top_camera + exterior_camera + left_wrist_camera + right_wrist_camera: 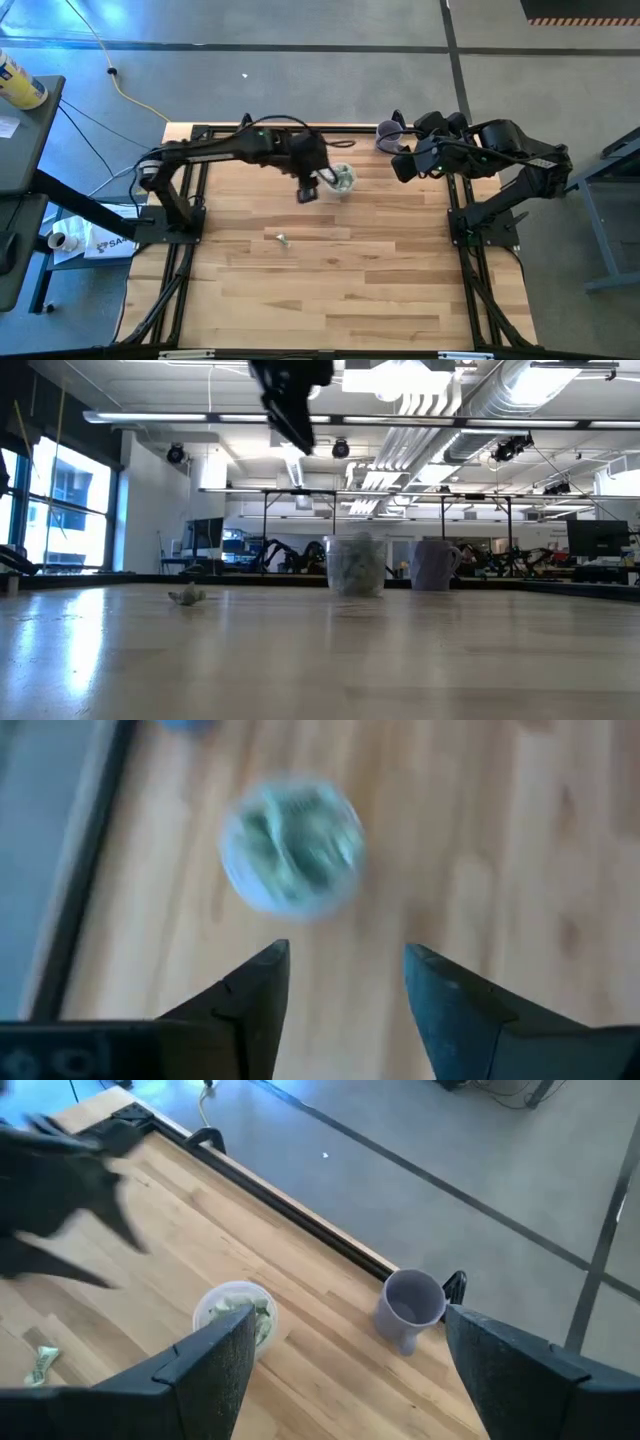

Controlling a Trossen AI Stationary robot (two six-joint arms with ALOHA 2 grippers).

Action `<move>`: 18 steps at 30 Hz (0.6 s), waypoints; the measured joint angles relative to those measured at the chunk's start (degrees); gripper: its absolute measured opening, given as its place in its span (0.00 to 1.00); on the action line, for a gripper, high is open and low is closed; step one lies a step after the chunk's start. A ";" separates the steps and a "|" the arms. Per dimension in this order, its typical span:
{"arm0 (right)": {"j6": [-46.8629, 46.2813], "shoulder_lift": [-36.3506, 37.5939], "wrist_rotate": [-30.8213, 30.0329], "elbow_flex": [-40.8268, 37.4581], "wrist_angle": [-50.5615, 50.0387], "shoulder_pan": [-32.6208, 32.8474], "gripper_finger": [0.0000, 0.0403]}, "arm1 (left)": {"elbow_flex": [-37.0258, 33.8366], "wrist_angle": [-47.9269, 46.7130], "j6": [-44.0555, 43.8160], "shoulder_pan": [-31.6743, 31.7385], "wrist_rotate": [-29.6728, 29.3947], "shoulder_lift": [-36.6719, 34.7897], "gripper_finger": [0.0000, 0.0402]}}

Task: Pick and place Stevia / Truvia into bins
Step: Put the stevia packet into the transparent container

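Views: both wrist views look down into the cup (291,843), where green-and-white packets (300,832) fill it; the low view alone shows the left pincer (290,405) raised well above the counter (320,650).
Cup: upper centre of the high view (344,179), near the counter's far edge; the purple cup (387,131) sits to its upper right.
Loose packet: one lies alone on the counter, left of centre in the high view (283,238), well apart from the cup.
Left pincer: just left of the cup in the high view (307,192), fingers (250,1005) spread apart, holding nothing.
Right pincer: upper right in the high view (402,165), beside the purple cup, fingers (205,1365) wide apart, empty.
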State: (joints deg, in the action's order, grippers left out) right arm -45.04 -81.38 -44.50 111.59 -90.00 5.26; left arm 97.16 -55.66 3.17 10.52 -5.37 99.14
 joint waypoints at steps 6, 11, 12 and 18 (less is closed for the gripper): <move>1.44 -0.03 0.52 0.01 -0.02 0.02 0.78 | -13.65 -9.82 0.13 -6.75 8.84 -8.32 0.57; 2.67 -1.05 1.14 0.01 -0.02 0.02 0.78 | -35.27 12.89 8.56 -15.71 11.31 -12.59 0.51; 3.02 -1.18 1.51 0.02 -0.02 0.02 0.78 | -38.43 17.13 11.00 -17.04 11.29 -12.59 0.50; 4.34 -3.03 4.71 0.01 -0.04 0.02 0.78 | -48.56 30.10 14.41 -19.93 10.67 -9.46 0.46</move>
State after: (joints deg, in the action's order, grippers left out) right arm -40.71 -84.42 -39.78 111.60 -90.03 5.28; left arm 48.60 -25.56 17.58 -9.41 5.30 89.68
